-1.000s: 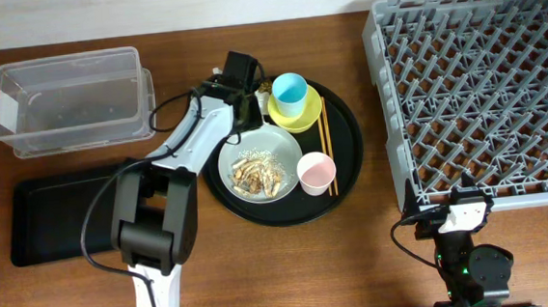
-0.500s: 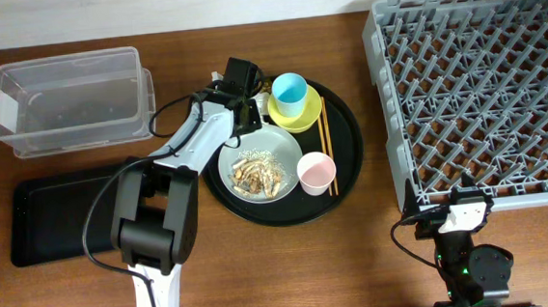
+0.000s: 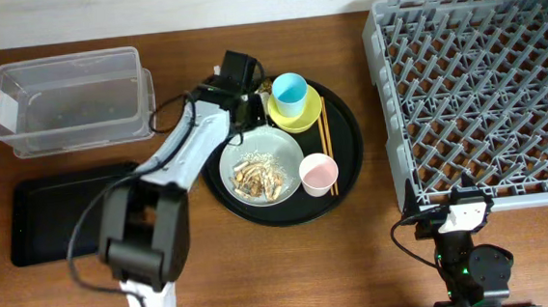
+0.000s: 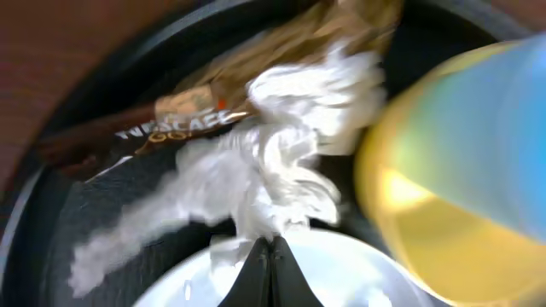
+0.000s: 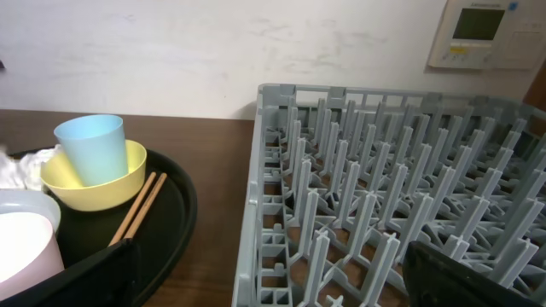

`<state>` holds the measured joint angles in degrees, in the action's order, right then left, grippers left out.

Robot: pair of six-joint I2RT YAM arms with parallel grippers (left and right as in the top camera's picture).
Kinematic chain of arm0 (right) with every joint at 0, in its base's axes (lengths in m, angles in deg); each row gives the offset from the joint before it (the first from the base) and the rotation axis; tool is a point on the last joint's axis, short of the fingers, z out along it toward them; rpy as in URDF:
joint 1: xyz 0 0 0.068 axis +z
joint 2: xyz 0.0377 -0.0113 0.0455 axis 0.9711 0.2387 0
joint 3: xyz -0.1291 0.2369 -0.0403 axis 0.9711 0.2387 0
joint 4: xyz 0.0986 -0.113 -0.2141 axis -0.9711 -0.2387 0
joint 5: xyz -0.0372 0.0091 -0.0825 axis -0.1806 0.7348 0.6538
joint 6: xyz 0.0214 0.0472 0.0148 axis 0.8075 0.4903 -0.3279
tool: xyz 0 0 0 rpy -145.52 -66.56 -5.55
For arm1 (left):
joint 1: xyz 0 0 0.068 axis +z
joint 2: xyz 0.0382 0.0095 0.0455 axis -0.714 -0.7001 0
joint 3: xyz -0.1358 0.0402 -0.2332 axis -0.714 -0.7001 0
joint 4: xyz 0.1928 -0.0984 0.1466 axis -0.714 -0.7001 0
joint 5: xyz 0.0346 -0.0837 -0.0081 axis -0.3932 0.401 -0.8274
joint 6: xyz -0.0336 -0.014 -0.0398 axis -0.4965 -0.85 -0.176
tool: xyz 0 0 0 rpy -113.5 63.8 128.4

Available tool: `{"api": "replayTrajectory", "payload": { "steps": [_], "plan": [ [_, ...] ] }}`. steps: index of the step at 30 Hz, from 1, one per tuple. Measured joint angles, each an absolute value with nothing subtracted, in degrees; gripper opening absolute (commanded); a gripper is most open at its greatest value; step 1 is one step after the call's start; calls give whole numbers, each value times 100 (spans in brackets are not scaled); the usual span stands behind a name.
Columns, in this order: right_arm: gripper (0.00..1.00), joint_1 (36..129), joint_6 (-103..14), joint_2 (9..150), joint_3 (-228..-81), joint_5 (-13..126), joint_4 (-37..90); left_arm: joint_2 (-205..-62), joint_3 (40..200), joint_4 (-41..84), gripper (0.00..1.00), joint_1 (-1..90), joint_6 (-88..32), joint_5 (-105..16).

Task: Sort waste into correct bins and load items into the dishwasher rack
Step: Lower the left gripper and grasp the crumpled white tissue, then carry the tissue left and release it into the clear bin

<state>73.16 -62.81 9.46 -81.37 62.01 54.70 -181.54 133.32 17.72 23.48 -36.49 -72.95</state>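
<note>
Sorting in progress: the left claw [image 4: 270, 256], tips pressed together, hovers just at the crumpled white paper [image 4: 281, 162] at the far left rim of the round black tray [image 3: 353, 158], with the gold-brown wrapper [image 4: 196, 107] touching the paper. On that tray sit the pale grey plate [image 3: 288, 148] with its food scraps [image 3: 256, 174], the yellow bowl [image 3: 306, 117] holding the light-blue cup [image 3: 290, 92], the pink cup [image 3: 318, 173] and chopsticks [image 3: 325, 145]. On the counter [image 3: 378, 262], the clear tub [image 3: 67, 100] and shallow black bin [image 3: 51, 213] lie left of the tray, and the dishwasher rack [image 3: 482, 81] stands to its right. The right claw [image 5: 281, 286], spread wide and empty, hangs right of the tray.
</note>
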Motion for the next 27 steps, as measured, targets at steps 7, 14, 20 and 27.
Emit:
{"api": "replayTrajectory", "payload": {
  "steps": [7,14,20,27],
  "plan": [
    [98,7316,-6278,946,-8137,6199,5470,-17542,13335,1704,1,2348,-3649,-7229],
    [98,7316,-6276,946,-8137,6201,5470,-17345,13326,1523,1,2348,-3649,-7080],
    [98,7316,-6276,946,-8137,6201,5470,-16416,13322,1455,1,2396,-3647,-7148],
    [98,7316,-6276,946,-8137,6201,5470,-16073,13322,1621,1,3025,-3649,-8737]
  ]
}}
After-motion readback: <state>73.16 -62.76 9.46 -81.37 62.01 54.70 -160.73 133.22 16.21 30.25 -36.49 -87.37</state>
